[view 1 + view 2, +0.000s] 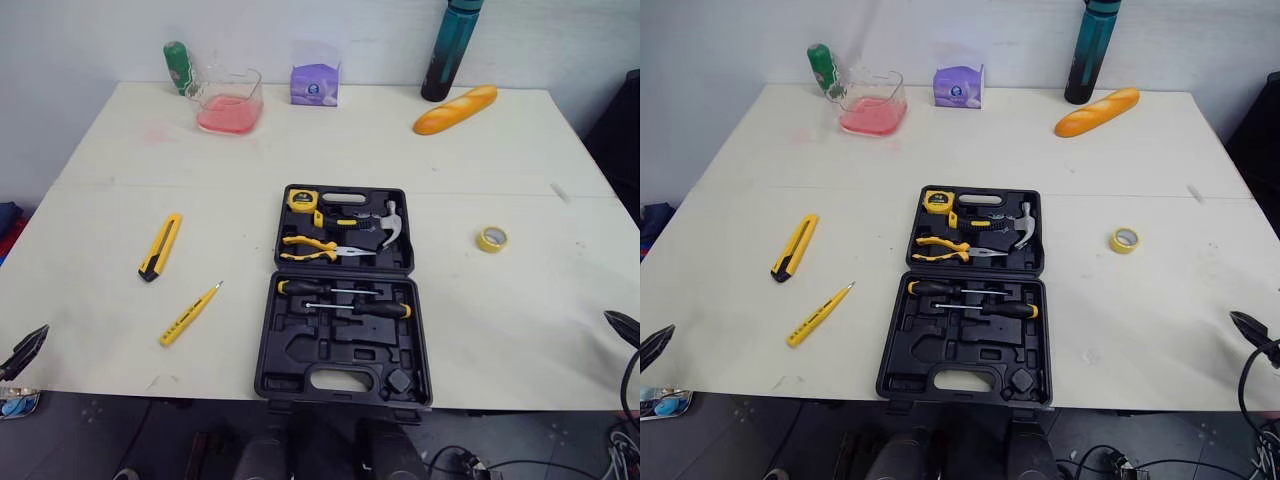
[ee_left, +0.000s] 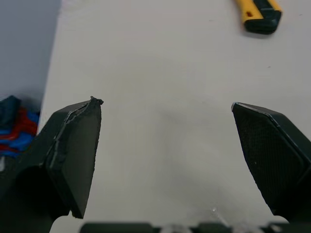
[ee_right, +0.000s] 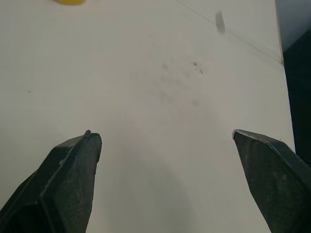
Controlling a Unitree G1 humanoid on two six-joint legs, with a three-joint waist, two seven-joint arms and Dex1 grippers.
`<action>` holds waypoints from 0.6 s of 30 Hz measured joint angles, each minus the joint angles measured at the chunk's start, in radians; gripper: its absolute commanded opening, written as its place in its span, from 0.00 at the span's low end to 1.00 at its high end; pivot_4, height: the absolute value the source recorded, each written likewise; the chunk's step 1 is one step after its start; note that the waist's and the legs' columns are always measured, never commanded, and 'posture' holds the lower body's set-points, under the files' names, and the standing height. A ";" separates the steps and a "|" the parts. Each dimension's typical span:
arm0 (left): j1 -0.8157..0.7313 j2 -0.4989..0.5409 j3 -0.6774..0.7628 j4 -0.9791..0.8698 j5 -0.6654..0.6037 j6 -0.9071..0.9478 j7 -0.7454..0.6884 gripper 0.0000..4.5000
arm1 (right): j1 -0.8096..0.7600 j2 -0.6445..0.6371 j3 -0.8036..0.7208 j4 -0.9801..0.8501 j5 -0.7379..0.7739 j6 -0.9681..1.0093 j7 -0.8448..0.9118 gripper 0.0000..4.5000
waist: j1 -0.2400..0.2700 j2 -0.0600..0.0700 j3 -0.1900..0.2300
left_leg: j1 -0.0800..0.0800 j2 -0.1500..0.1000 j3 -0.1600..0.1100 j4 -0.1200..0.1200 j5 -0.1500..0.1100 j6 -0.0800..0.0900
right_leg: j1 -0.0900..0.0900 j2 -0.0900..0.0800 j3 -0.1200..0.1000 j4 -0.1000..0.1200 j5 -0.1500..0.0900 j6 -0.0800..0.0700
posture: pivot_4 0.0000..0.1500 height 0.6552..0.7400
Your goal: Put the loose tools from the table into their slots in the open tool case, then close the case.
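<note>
Your left gripper (image 2: 166,104), spread empty at near left, sat closer to the utility knife (image 1: 160,246), lying beyond it, lengthwise near-to-far, left of the tool case (image 1: 290,350); your right gripper (image 3: 164,133) gaped too.

I have bare counter (image 1: 520,330) under both pincers. My left pincer (image 2: 165,103) gapes wide near the front left edge, and the utility knife (image 1: 160,246) and yellow tester (image 1: 189,314) lie between it and the open tool case (image 1: 345,290). My right pincer (image 3: 164,133), spread too, has just the tape roll (image 1: 491,238) on its side. The bottles (image 1: 455,50), tub (image 1: 228,100), box (image 1: 315,84) and bread (image 1: 455,109) line the far edge, well apart from the case.
</note>
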 measured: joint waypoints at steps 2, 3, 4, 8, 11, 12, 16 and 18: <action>0.003 -0.014 -0.001 0.000 0.000 0.000 0.009 1.00 | 0.000 0.000 0.001 0.026 -0.004 -0.018 -0.004 0.99 | 0.000 0.000 0.000 | 0.000 0.000 0.000 0.000 -0.001 -0.002 | 0.000 0.000 0.000 0.000 0.000 0.000 | 1.00 1.00; 0.004 -0.017 -0.004 0.000 0.000 0.000 0.012 1.00 | 0.000 0.000 0.001 0.030 -0.004 -0.025 -0.005 0.99 | 0.000 0.000 0.000 | 0.000 0.000 0.000 0.000 -0.001 -0.002 | 0.000 0.000 0.000 0.001 0.000 0.000 | 1.00 1.00; 0.004 -0.018 -0.005 0.000 -0.002 0.001 0.013 1.00 | -0.004 0.001 0.001 0.030 -0.004 -0.034 -0.005 0.99 | 0.000 0.000 0.000 | 0.000 0.000 0.000 0.000 -0.001 -0.002 | 0.000 0.000 0.000 0.001 0.000 0.000 | 1.00 1.00; 0.005 -0.018 -0.015 -0.040 -0.035 0.025 -0.015 1.00 | -0.052 0.034 0.002 -0.013 0.030 -0.004 0.047 0.99 | -0.004 0.000 0.000 | 0.002 0.000 0.000 0.000 -0.001 -0.003 | 0.001 0.000 0.000 0.001 0.000 0.000 | 1.00 1.00; 0.006 -0.012 -0.039 -0.114 -0.062 0.076 -0.035 1.00 | -0.086 0.093 0.016 -0.124 0.075 0.035 0.117 0.99 | -0.005 0.000 0.000 | 0.003 0.000 0.000 0.000 0.000 -0.003 | 0.001 0.000 0.001 0.003 0.000 0.000 | 1.00 1.00; 0.006 -0.008 -0.045 -0.134 -0.071 0.096 -0.039 1.00 | -0.092 0.107 0.025 -0.161 0.090 0.045 0.139 0.99 | -0.004 0.000 0.000 | 0.003 0.000 0.000 0.000 0.000 -0.003 | 0.001 0.000 0.001 0.004 0.000 0.000 | 1.00 1.00; 0.012 0.033 -0.076 -0.215 -0.117 0.234 -0.067 1.00 | -0.114 0.173 0.048 -0.351 0.169 0.128 0.214 0.99 | 0.002 0.001 0.001 | 0.003 0.000 0.000 0.000 0.002 0.000 | 0.001 0.000 0.001 0.004 0.000 -0.001 | 1.00 1.00; 0.012 0.047 -0.096 -0.274 -0.141 0.310 -0.073 1.00 | -0.119 0.205 0.079 -0.453 0.200 0.177 0.236 0.99 | 0.002 0.001 0.001 | 0.003 0.000 0.000 0.000 0.002 0.000 | 0.001 0.000 0.003 0.004 0.000 -0.001 | 1.00 1.00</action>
